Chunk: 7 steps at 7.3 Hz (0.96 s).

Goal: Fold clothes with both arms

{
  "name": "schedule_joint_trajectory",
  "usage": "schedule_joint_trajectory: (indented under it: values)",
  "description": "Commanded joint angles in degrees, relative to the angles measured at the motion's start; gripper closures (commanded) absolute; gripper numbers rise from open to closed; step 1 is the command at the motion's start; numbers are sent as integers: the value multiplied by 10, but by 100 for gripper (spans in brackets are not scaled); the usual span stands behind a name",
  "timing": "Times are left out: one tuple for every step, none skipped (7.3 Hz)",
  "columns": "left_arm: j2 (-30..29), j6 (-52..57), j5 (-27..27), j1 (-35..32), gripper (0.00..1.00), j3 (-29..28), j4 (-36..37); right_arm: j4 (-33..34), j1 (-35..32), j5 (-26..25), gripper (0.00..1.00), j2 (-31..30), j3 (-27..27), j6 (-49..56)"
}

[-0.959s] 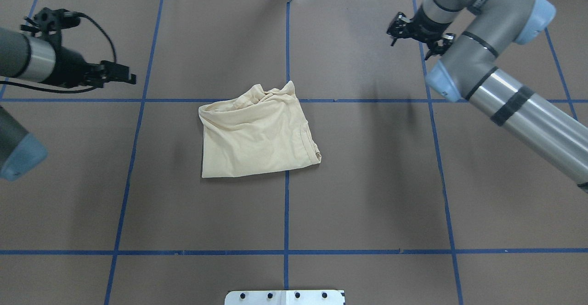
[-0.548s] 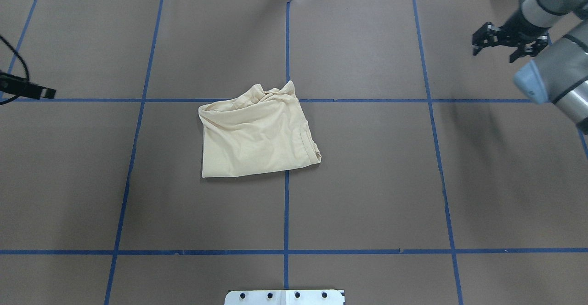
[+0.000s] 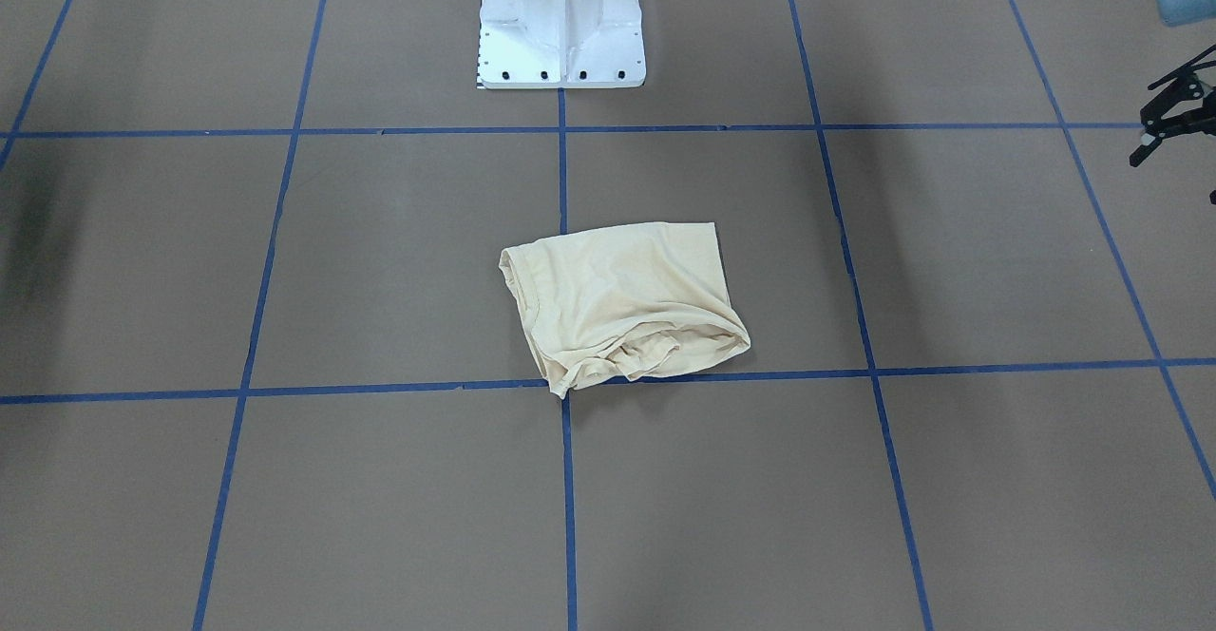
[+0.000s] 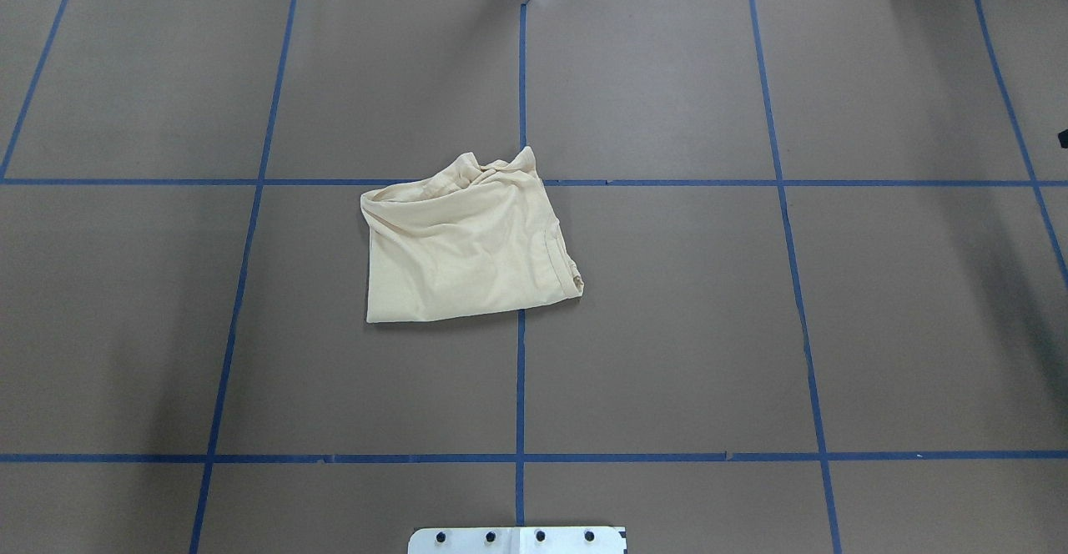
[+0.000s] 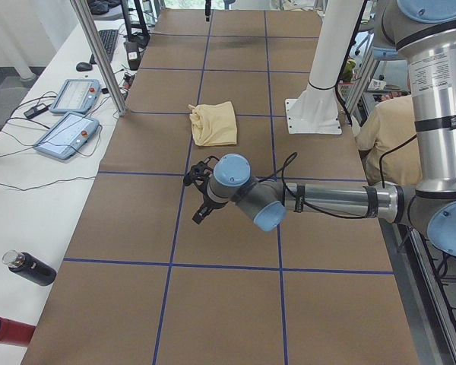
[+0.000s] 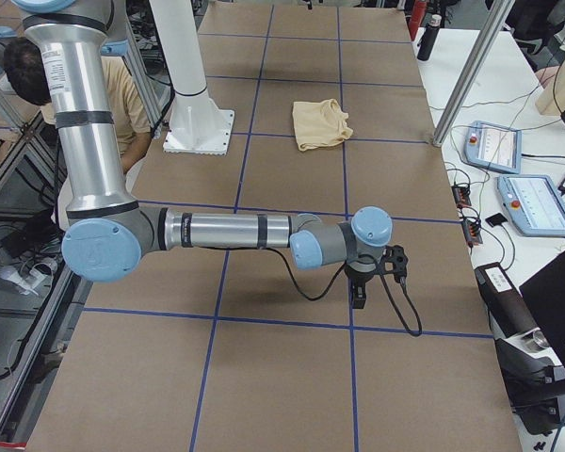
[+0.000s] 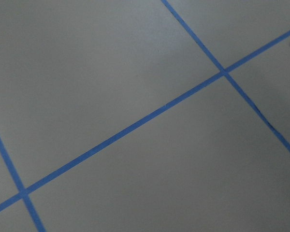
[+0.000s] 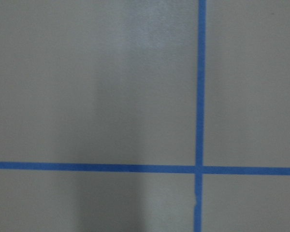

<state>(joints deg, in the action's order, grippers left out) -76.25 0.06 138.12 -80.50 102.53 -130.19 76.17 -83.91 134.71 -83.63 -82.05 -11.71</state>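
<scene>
Front-facing: see shirt (image 3: 622, 303) lying folded small at mid-frame on the tabletop (image 3: 285, 260); left fingers (image 3: 1161, 120) cut off at right edge, spacing impossible to tell.

Overhead: same packet just left of centre, nothing touching it.

Left side: left arm (image 5: 327, 201) raised at mid-frame, well apart from shirt.

Right side: right fingers (image 6: 360, 292) likewise far off; cannot tell spacing.

Probably held wide because folding looks finished.
</scene>
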Motion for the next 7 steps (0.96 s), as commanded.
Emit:
schedule_joint_trajectory:
  values:
    - [-6, 11, -9, -29, 0, 3, 74, 7, -31, 2, 0, -62, -49, 48]
    - [-47, 11, -25, -40, 0, 10, 153, 16, -31, 2, 0, -101, -84, 55]
    - [-61, 11, -26, -51, 0, 20, 210, 54, -29, 3, 0, -113, -119, 75]
    - [-63, 11, -47, -54, 0, 42, 253, 140, -28, 1, 0, -110, -156, 104]
    - [-91, 11, -64, -55, 0, 47, 306, 183, -41, -1, 0, -110, -164, 154]
    - [-86, 17, -63, -56, 0, 48, 311, 199, -42, -2, 0, -114, -169, 158]
    - [-83, 16, -63, -57, 0, 50, 313, 199, -42, -3, 0, -114, -169, 158]
